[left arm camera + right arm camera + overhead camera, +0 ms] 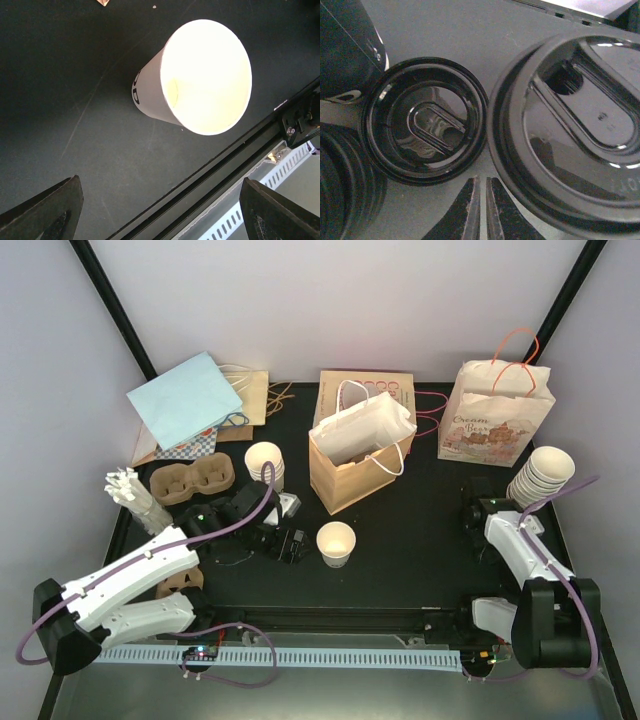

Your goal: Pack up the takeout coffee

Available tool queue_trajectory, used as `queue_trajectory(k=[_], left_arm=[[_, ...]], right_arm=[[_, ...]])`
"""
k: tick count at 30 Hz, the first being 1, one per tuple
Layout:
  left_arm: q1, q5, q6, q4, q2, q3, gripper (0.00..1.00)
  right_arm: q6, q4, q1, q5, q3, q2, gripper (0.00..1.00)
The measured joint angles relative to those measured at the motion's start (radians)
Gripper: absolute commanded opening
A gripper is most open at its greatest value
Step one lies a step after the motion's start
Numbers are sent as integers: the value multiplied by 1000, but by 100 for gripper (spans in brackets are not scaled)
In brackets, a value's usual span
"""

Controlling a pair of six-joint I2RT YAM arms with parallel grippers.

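Cup (336,543) upright at frame centre; the left pincer (160,205), wide and short of it, should straddle its wall squarely, closing softly; right pincer (482,210), nearly shut, hovers over black lids (425,120).

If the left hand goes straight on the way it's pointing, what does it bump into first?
Most likely the white paper cup. It stands open-topped on the black table, right ahead of the open left hand. Nothing shows between them.
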Motion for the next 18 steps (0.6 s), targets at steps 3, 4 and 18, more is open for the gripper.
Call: queue_trajectory(k=[3, 4, 18], left_arm=[[0, 2, -13, 1, -5, 0, 88], [0, 2, -15, 1, -9, 0, 88], [0, 1, -27, 3, -43, 0, 88]], right_arm=[[-43, 35, -21, -9, 0, 0, 1], [-59, 51, -26, -14, 0, 0, 1], [-162, 173, -61, -73, 17, 104, 1]])
